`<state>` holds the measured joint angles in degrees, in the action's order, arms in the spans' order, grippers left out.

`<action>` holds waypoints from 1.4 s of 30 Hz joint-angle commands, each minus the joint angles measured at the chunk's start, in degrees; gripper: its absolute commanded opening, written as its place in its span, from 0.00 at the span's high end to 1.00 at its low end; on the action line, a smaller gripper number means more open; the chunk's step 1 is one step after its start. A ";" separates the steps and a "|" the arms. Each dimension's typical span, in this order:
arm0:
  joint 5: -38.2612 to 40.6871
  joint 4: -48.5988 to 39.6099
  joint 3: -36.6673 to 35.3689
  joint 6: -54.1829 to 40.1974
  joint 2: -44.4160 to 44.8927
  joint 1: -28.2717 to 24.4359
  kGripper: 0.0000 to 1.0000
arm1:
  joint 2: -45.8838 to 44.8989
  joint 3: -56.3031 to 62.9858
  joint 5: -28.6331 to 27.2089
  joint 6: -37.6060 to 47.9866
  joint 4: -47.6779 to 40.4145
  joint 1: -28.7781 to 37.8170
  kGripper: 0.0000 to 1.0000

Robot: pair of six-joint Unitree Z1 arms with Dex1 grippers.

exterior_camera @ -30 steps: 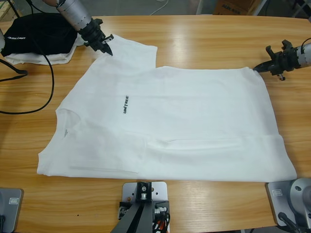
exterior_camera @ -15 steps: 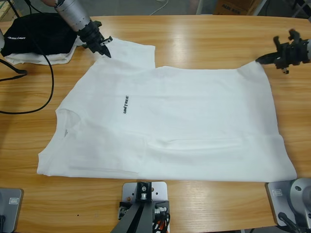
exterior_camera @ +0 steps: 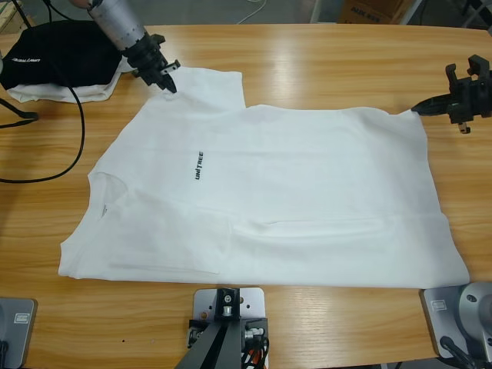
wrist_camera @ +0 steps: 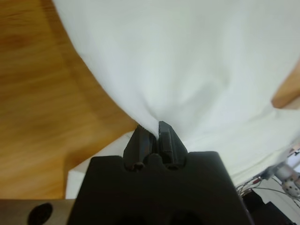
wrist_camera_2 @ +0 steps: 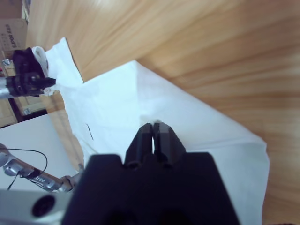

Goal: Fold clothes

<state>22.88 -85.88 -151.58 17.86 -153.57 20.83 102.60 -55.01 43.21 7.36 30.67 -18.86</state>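
The clothes, a white T-shirt (exterior_camera: pixel 292 192) with a small dark chest print (exterior_camera: pixel 198 165), lie spread flat on the wooden table (exterior_camera: pixel 323 61), neck to the left and hem to the right. My left gripper (exterior_camera: pixel 171 84) is at the far sleeve and shut on its edge; in the left wrist view the T-shirt (wrist_camera: pixel 187 61) bunches into the left gripper (wrist_camera: pixel 154 133). My right gripper (exterior_camera: pixel 419 110) is shut on the far hem corner. The right wrist view shows the T-shirt (wrist_camera_2: pixel 122 112) pinched in the right gripper (wrist_camera_2: pixel 153 129), with the left gripper (wrist_camera_2: pixel 44 82) far behind.
A black garment (exterior_camera: pixel 61 54) with white lettering lies on a smaller white garment (exterior_camera: pixel 73 92) at the table's far left corner. A black cable (exterior_camera: pixel 77 131) loops over the table's left side. Bare wood surrounds the shirt at the back and right.
My right gripper has moved right with the hem corner, drawing that edge taut. The left gripper has pulled the sleeve slightly to the left.
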 commanded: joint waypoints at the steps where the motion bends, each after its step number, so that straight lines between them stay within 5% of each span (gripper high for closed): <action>1: 1.26 -9.57 -23.67 -2.38 7.46 0.88 1.00 | -5.13 2.00 0.30 0.20 2.95 -0.39 1.00; 14: -8.45 -8.38 -0.94 -3.98 16.67 8.62 1.00 | -8.03 3.49 -1.55 -0.37 3.69 2.07 1.00; 16: -8.90 -0.75 11.15 -3.85 20.22 9.81 1.00 | -8.08 3.51 -1.55 -0.52 3.69 2.09 1.00; 19: -8.90 20.15 39.87 -0.55 29.33 10.20 1.00 | -8.29 3.62 -1.67 -0.59 3.68 2.07 1.00; 21: -8.90 28.03 50.77 0.26 32.58 10.20 1.00 | -8.29 3.67 -1.88 -0.59 3.62 2.07 1.00; 28: -9.03 33.07 55.55 0.42 34.65 7.60 1.00 | -7.05 3.16 -7.03 0.29 0.81 2.07 1.00; 29: -8.99 33.20 55.57 0.42 34.58 7.28 1.00 | -6.10 3.16 -9.71 1.04 -0.46 2.07 0.81; 30: -8.92 33.23 55.60 0.42 34.62 7.09 1.00 | -4.83 3.30 -12.68 2.06 -2.13 2.07 0.51; 31: -8.90 33.23 55.60 0.42 34.78 7.02 1.00 | -3.57 3.53 -14.45 2.90 -4.15 2.07 0.41; 38: -8.52 33.78 55.25 0.33 34.88 6.56 1.00 | 5.14 3.49 -17.09 4.33 -13.46 2.07 0.14; 42: -8.01 34.41 55.34 0.45 34.09 6.96 1.00 | 9.55 3.39 -15.49 4.24 -14.98 2.07 0.13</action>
<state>14.46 -52.99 -98.11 17.69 -119.03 27.92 103.51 -52.87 27.09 10.96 18.93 -17.45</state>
